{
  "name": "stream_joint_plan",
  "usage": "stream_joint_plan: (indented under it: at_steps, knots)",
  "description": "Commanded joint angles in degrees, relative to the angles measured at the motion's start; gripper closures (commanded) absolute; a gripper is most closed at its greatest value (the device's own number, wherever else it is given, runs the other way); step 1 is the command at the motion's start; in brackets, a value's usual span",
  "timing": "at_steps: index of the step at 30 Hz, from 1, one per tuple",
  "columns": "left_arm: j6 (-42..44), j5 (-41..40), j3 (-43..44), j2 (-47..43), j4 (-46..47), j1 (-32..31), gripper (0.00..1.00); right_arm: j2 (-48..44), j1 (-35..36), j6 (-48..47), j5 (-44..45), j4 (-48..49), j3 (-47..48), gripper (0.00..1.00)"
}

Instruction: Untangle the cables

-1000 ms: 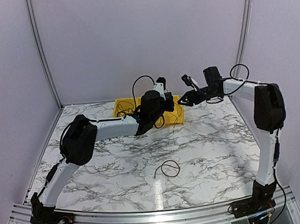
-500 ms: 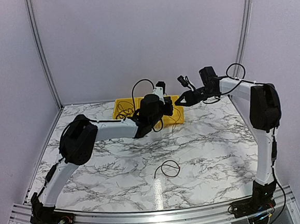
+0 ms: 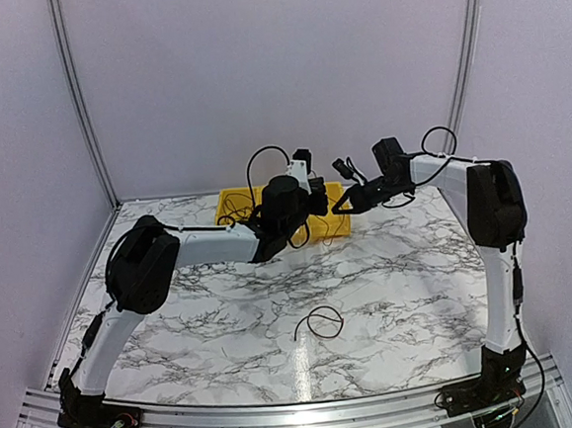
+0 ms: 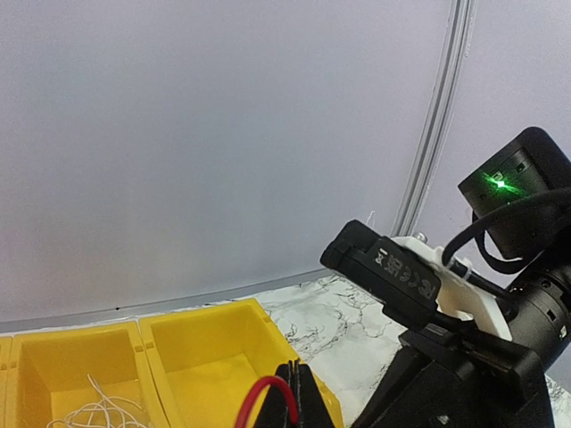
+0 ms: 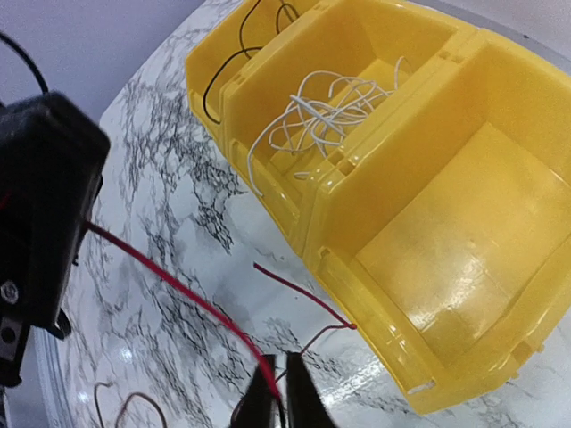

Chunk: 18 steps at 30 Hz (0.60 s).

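A loose black cable point(image 3: 320, 322) lies coiled on the surface point(image 3: 400, 274), lower centre of the overhead view. Beyond it, the left gripper point(image 4: 291, 370) is pressed together on the red cable point(image 4: 268, 381). The right gripper point(image 5: 280, 358) appears to pinch the same cable. Farther back, a pale cable point(image 5: 321, 111) lies bunched in the middle compartment of the yellow bin point(image 5: 357, 160).
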Motion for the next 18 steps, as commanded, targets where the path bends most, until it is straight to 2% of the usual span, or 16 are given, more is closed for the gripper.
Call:
stream_joint_plan:
  at_steps: [1,3,5,12,15,18]
  knots:
    - [-0.33,-0.83,-1.71,-3.55,2.49,0.15,0.9,0.14,0.54,0.01,-2.24,-0.15,3.31,1.0]
    - [-1.79,-2.07,-4.88,-5.11,2.75,0.17,0.67,-0.38,0.46,0.14,-2.56,0.42,4.35,1.0]
    - [-3.8,-2.76,-10.75,-7.96,3.97,0.06,0.55,-0.55,0.29,0.27,-2.13,0.82,6.08,1.0]
    - [-9.22,-2.18,-42.41,-23.21,17.95,-1.2,0.4,1.81,-1.49,4.32,-0.09,4.71,11.42,1.0]
    - [-12.91,-2.06,-54.0,-27.97,20.79,-2.73,0.39,4.32,-2.28,5.25,2.06,6.23,13.99,1.0]
    - [-13.76,-3.23,-61.69,-30.54,24.53,-5.93,0.39,7.56,-3.06,6.41,3.21,7.41,16.75,1.0]
